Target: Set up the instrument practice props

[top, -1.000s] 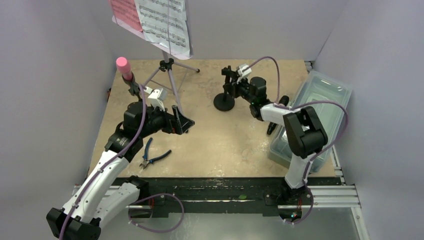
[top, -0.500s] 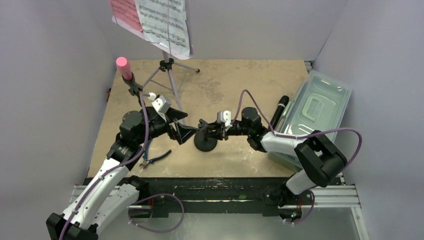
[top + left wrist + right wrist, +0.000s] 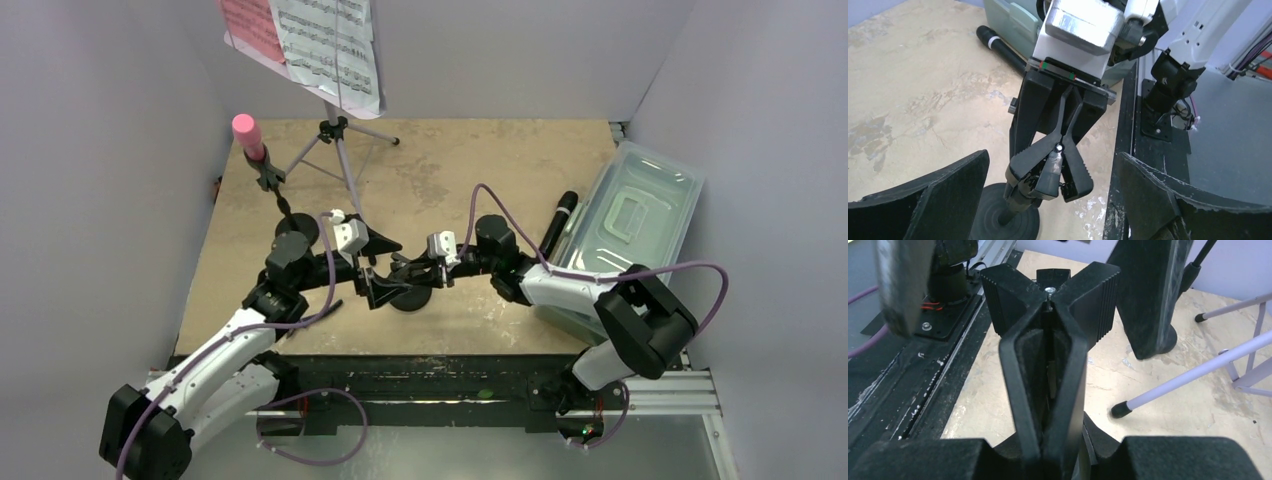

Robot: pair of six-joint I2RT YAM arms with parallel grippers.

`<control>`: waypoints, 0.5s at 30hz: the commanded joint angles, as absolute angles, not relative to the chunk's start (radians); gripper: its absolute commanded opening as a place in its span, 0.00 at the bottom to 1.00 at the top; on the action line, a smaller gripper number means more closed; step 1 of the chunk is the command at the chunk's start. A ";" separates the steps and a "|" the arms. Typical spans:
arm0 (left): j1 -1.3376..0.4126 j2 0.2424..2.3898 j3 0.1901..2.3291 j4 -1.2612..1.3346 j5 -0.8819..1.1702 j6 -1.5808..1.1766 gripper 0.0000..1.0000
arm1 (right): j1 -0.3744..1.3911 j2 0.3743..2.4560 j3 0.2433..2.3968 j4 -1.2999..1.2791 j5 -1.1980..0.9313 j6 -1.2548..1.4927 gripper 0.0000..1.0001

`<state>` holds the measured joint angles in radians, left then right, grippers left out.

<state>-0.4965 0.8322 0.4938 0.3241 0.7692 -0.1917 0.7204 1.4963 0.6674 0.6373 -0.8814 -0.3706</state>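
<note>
Centrally, in the lower middle of the overhead view: pole (image 3: 1003, 215), black, round base on the tabletop (image 3: 450, 170), shaft roughly upright. Right gripper (image 3: 405, 275) clenched on the clip at the pole's top, fingers pinched together around it; its arm reaches in from the lower right. Left gripper (image 3: 378, 270) released, fingers spread wide to either side of the pole and of the right gripper, touching neither as far as the left wrist view shows; its arm reaches in from the lower left. Upper left: stand (image 3: 338, 160), lavender, slim tripod legs on the tabletop, carrying pages (image 3: 330, 50), one pink and one white with printed notes, which cover its desk. Left of the stand: pink mic (image 3: 245, 130), head up, clipped to a second pole (image 3: 297, 228), whose round base sits just above the left arm's wrist in the frame. Right of centre: black mic (image 3: 558, 222), lying flat on the tabletop, just beside the long side of the tub (image 3: 640, 200). Tub: clear plastic, at the right edge of the tabletop, set askew to that edge.
</note>
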 commanded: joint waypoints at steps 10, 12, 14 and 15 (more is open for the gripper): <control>-0.539 0.831 0.519 0.334 0.701 -0.036 0.65 | 0.758 1.426 0.722 0.592 -0.899 -0.375 0.00; -0.542 0.834 0.522 0.327 0.697 -0.038 0.62 | 0.762 1.429 0.729 0.572 -0.885 -0.374 0.00; -0.544 0.835 0.531 0.296 0.667 -0.032 0.57 | 0.762 1.421 0.731 0.569 -0.833 -0.339 0.11; -0.544 0.834 0.539 0.273 0.645 -0.027 0.54 | 0.762 1.410 0.736 0.554 -0.792 -0.309 0.20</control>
